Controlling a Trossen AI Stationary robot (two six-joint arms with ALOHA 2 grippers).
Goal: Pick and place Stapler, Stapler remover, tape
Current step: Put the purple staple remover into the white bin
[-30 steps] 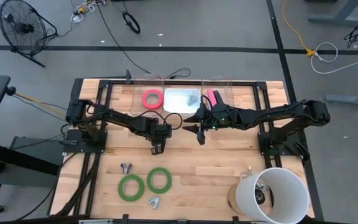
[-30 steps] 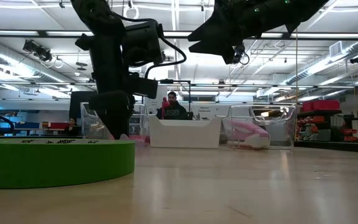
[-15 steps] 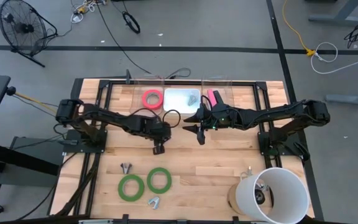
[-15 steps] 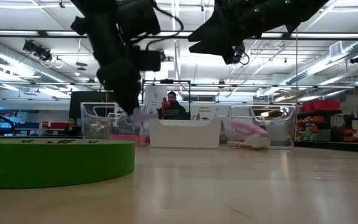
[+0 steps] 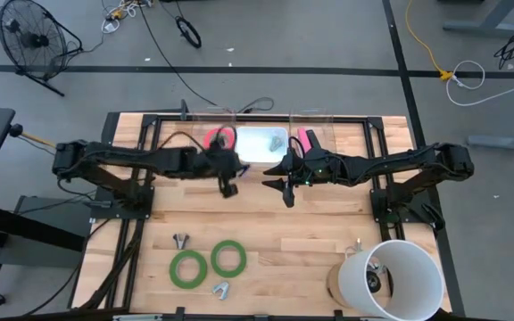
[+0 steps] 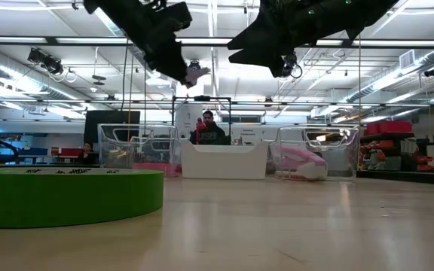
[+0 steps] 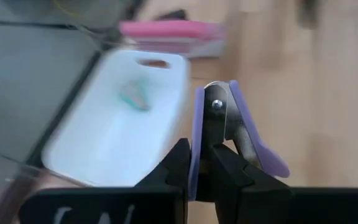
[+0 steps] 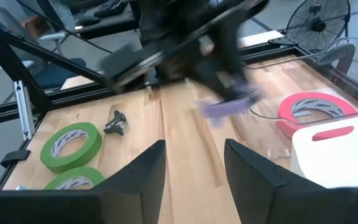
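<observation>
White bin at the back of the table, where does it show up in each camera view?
High view: white bin, top centre of the table.
Low view: centre, beyond the bare wood.
Left wrist view: left of centre.
Right wrist view: bottom right corner.
Landmark: the pink stapler beside it, seen in the low and left wrist views too.

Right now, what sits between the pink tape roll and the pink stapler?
A white bin. The high view shows it with the pink tape roll on one side and the pink stapler on the other. The low view shows the same row.
</observation>
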